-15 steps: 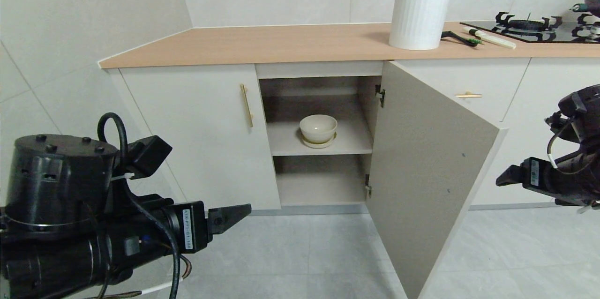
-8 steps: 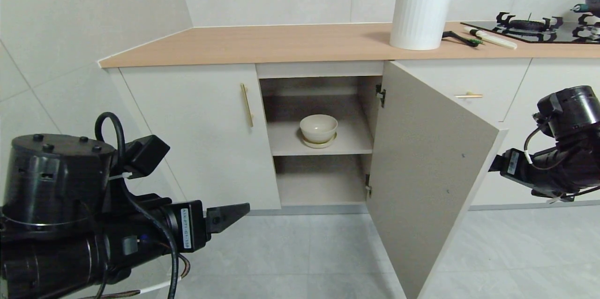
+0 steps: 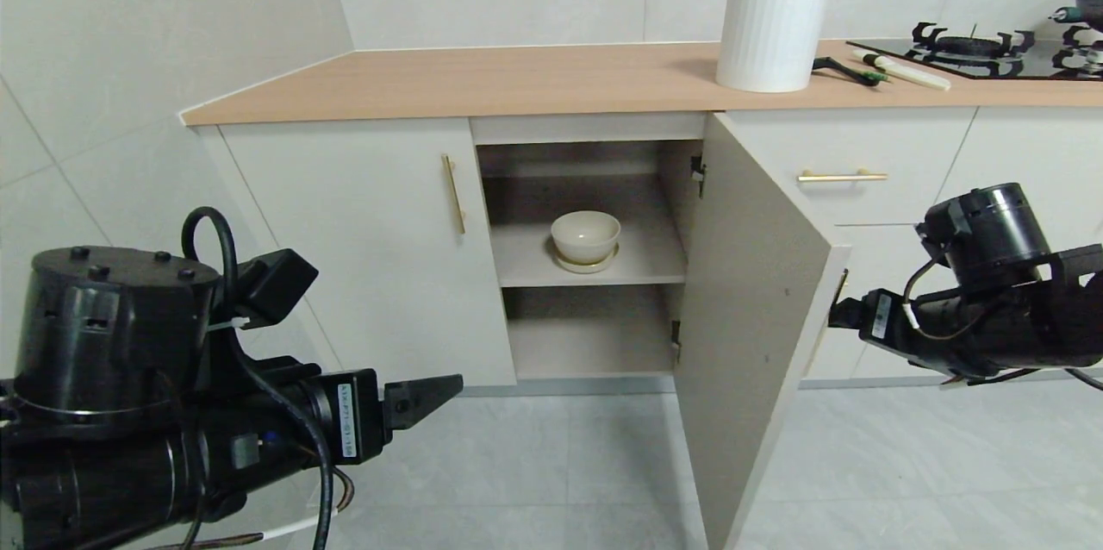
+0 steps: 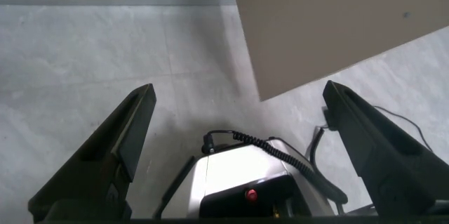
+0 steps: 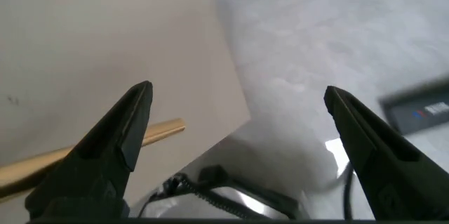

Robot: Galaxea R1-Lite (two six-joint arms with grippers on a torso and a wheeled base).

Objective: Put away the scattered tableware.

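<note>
Bowl (image 3: 585, 236) sitting shelved; door (image 3: 758, 300) hanging open, probably needing closing; right gripper (image 5: 235, 112) hovering beside it; left gripper (image 4: 238, 94) waiting near left; both jaws spread.

Cabinet shelf (image 3: 534, 261) carries a saucer (image 3: 587, 267); bowl (image 3: 585, 235) on saucer.

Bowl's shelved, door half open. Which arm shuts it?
Right. The right gripper, open, sits at the door's outer edge by the handle. The left gripper is low, left of the cabinet, well off the door.
</note>
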